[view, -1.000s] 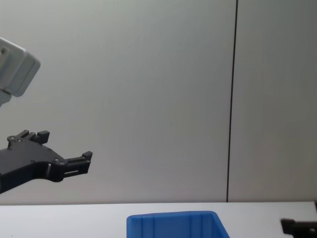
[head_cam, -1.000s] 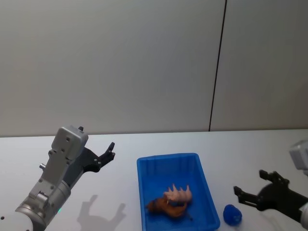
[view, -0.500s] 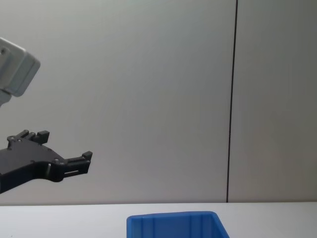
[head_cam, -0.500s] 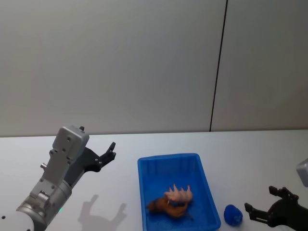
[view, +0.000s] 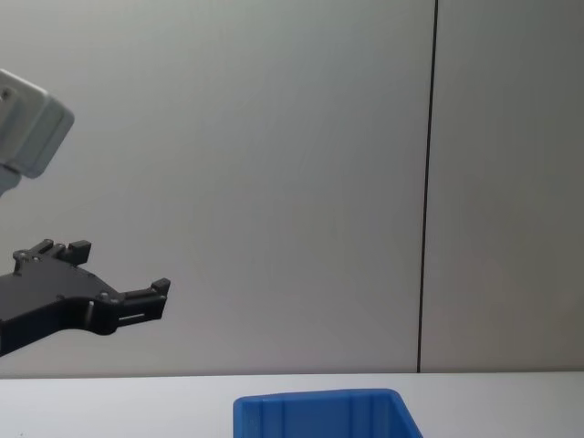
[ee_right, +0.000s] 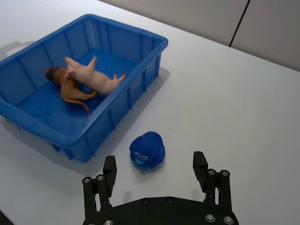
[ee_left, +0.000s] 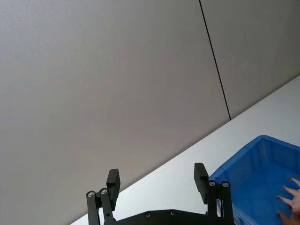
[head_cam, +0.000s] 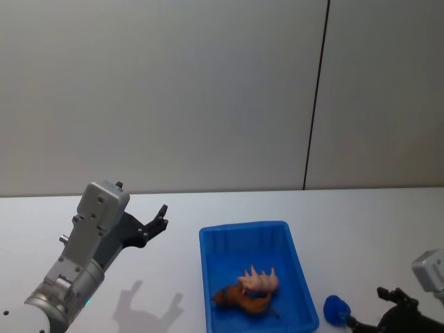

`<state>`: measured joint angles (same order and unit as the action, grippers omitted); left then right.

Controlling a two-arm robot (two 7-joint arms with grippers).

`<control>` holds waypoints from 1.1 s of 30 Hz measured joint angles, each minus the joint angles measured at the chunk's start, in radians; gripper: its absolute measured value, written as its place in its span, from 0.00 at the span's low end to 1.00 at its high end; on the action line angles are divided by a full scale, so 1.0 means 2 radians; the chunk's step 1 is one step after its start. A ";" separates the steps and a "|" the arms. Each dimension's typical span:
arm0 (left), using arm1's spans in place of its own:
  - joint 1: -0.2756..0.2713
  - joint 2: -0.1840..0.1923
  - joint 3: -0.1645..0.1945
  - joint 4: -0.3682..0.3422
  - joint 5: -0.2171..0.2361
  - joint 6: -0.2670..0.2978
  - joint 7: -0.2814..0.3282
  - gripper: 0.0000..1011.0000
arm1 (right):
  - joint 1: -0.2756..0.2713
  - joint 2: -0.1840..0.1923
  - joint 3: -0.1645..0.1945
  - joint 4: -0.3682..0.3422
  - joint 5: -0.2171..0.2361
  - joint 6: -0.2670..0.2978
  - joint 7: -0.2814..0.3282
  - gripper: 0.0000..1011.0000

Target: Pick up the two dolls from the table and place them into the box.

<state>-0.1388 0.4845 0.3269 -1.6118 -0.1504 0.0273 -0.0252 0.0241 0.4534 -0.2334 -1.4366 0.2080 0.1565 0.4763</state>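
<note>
Right tool (ee_right: 157, 171), fingers spread and gripping nothing, hangs low at the near right of the plain white surface (ee_right: 243, 98), just behind a small round blue hat (ee_right: 147, 150) that lies on the surface just beside the bright blue rectangular plastic box (ee_right: 154, 44). Inside the box, a pink pig-like doll (ee_right: 93, 77) lies against a brown animal doll (ee_right: 68, 86). Left tool (ee_left: 157, 180), likewise spread and empty, is raised above the surface, left of the box.
</note>
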 joint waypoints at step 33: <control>0.000 0.000 0.000 0.000 0.000 0.000 0.000 0.99 | 0.052 -0.050 -0.036 0.099 -0.054 -0.043 -0.022 0.99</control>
<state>-0.1388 0.4844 0.3269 -1.6118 -0.1504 0.0274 -0.0251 0.1286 0.3536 -0.3064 -1.2387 0.0999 0.0710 0.4326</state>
